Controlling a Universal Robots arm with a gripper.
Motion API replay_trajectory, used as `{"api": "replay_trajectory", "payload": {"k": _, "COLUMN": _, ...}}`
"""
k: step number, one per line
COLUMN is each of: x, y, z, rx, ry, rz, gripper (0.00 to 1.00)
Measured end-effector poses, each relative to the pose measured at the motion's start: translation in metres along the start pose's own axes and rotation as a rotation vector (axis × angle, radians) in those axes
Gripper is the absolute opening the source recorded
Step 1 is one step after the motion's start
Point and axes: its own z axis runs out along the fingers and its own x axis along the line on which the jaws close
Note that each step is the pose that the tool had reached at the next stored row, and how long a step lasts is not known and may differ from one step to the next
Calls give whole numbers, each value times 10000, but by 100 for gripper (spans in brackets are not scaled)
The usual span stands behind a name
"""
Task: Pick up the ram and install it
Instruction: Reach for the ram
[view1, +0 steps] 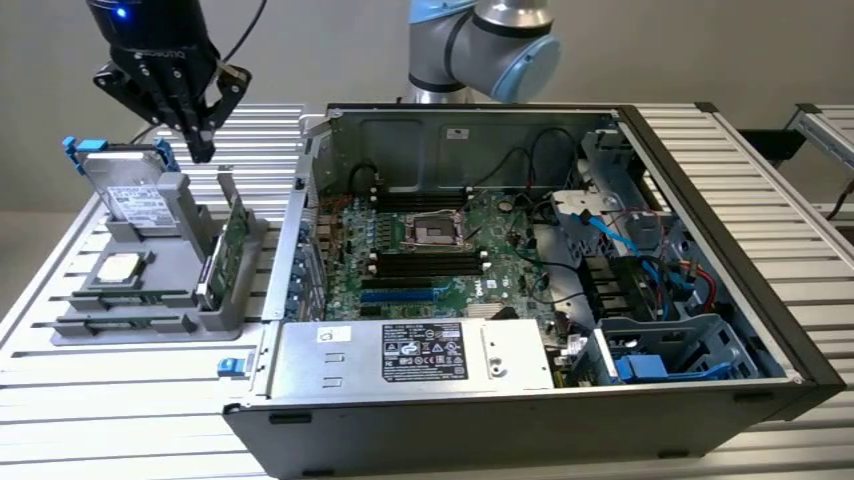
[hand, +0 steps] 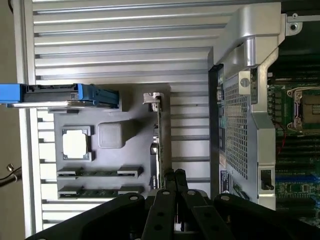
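You're looking at the ram (view1: 134, 298) standing on edge in the near slots of the grey holder (view1: 94, 335), untouched. Your claw (view1: 200, 150) is hovering above the holder's far part, fingers pressed together, gripping nothing, beside the holder's upright green card (view1: 230, 250).

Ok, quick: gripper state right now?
Gripper: shut, holding nothing, hovering over the grey parts holder. The ram stands in the holder, untouched.
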Motion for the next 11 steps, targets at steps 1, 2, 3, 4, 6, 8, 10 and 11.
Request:
{"api": "replay_trajectory", "payload": {"k": 1, "x": 25, "y": -3, "z": 6, "rx": 1, "ry": 0, "rz": -13, "gripper": 10}}
{"api": "replay_trajectory", "payload": {"k": 2, "x": 52, "y": -7, "z": 12, "rx": 2, "ry": 2, "rz": -26, "gripper": 10}}
{"api": "replay_trajectory", "payload": {"k": 3, "x": 81, "y": -10, "z": 19, "rx": 2, "ry": 2, "rz": -35, "gripper": 10}}
{"api": "replay_trajectory", "payload": {"k": 4, "x": 114, "y": -14, "z": 26, "rx": 3, "ry": 3, "rz": -42, "gripper": 10}}
{"api": "replay_trajectory", "payload": {"k": 6, "x": 175, "y": -21, "z": 41, "rx": 3, "ry": 3, "rz": -58, "gripper": 10}}
{"api": "replay_trajectory", "payload": {"k": 8, "x": 228, "y": -29, "z": 55, "rx": 4, "ry": 4, "rz": -75, "gripper": 10}}
{"api": "replay_trajectory", "payload": {"k": 10, "x": 267, "y": -40, "z": 68, "rx": 4, "ry": 5, "rz": -98, "gripper": 10}}
{"api": "replay_trajectory", "payload": {"k": 11, "x": 282, "y": -47, "z": 75, "rx": 5, "ry": 5, "rz": -111, "gripper": 10}}
